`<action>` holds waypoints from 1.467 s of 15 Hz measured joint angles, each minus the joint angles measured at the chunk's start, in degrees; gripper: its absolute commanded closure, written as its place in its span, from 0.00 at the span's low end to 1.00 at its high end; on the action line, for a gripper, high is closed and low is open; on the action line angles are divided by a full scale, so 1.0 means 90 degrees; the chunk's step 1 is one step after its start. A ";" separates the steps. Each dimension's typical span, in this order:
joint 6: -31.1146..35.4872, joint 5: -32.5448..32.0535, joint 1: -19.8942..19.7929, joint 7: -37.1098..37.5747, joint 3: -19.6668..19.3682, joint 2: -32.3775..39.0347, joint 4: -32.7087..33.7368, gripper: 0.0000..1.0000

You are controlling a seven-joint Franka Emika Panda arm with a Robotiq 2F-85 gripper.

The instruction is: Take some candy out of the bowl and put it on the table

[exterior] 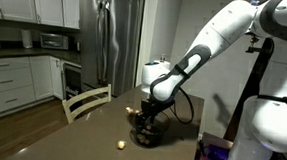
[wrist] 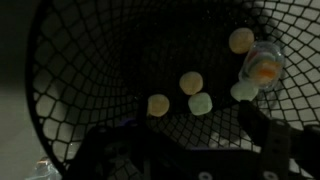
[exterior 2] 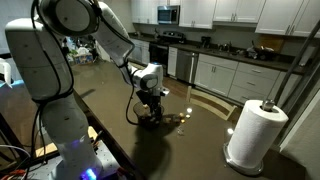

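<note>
Gripper at bottom of wrist view: jaws spread wide, nothing held, poised at the mouth of the bowl. Candy sits centre to upper right inside. Several loose pieces lie on the surface. Step looks like picking. Next: descend onto one candy, close.

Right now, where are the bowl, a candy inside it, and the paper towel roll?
bowl [wrist: 60, 90]: wrist view, on its mesh wall.
candy [wrist: 190, 82]: wrist view, middle of one piece inside the bowl.
paper towel roll [exterior 2: 255, 135]: in an exterior view, middle of its side.
</note>
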 measured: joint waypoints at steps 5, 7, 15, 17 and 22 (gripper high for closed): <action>-0.0001 0.0001 0.0000 -0.0038 -0.0072 0.0119 0.0174 0.23; -0.0004 0.0013 -0.0001 -0.0049 -0.0098 0.0148 0.0218 0.25; -0.0247 0.0968 -0.0019 -0.0700 -0.0141 0.0416 0.0480 0.00; -0.0354 0.1121 -0.0048 -0.0841 -0.0147 0.0487 0.0585 0.25; -0.0497 0.1231 -0.0096 -0.0954 -0.0150 0.0644 0.0738 0.59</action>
